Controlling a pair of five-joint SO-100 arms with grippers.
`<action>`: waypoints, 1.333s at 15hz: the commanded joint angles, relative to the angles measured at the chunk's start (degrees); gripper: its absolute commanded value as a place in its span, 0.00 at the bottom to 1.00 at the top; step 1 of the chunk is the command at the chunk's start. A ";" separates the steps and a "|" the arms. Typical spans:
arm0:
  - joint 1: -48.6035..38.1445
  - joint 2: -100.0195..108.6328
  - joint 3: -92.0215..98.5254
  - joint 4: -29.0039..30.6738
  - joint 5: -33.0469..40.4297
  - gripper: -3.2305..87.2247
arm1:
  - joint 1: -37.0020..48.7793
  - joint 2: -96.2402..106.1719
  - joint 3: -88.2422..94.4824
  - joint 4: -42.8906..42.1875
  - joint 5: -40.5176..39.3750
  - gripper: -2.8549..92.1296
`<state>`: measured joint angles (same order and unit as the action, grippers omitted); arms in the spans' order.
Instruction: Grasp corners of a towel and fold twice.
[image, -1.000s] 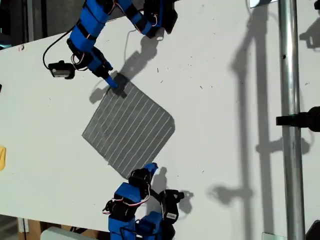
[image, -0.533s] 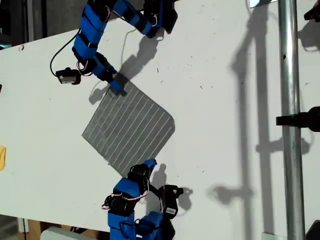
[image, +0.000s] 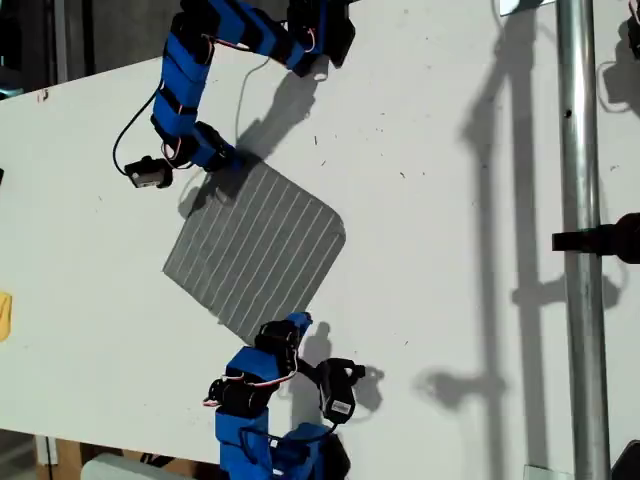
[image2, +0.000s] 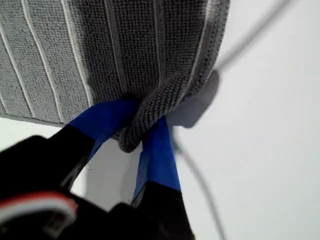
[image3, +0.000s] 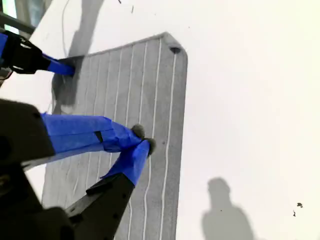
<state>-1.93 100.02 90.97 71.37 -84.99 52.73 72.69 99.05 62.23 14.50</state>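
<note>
With my first claw (image2: 137, 134) pinched shut on one corner (image2: 167, 97) of the striped grey towel (image: 255, 250) on the desk (image: 450, 250), and my second claw (image3: 142, 139) closed at its far end, hold unclear, I'd lift both evenly.

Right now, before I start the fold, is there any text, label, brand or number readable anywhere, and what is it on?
None can be read in any view.
The towel shows only white stripes, no tag.
My first gripper and my second gripper carry plain blue tape.
The white table has only small dark specks.
</note>
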 joint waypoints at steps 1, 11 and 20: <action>-1.14 -4.22 -7.38 0.26 1.05 0.01 | -0.97 0.79 -1.85 -0.97 -0.44 0.03; -1.05 -24.61 -27.77 -4.92 16.96 0.39 | -2.99 -1.32 -3.34 -0.97 0.79 0.03; -2.99 -43.95 -39.46 -10.28 18.28 0.33 | -4.57 -1.32 -6.33 0.00 1.32 0.03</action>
<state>-3.60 55.37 55.37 62.40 -66.36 48.78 71.19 95.71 62.31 15.03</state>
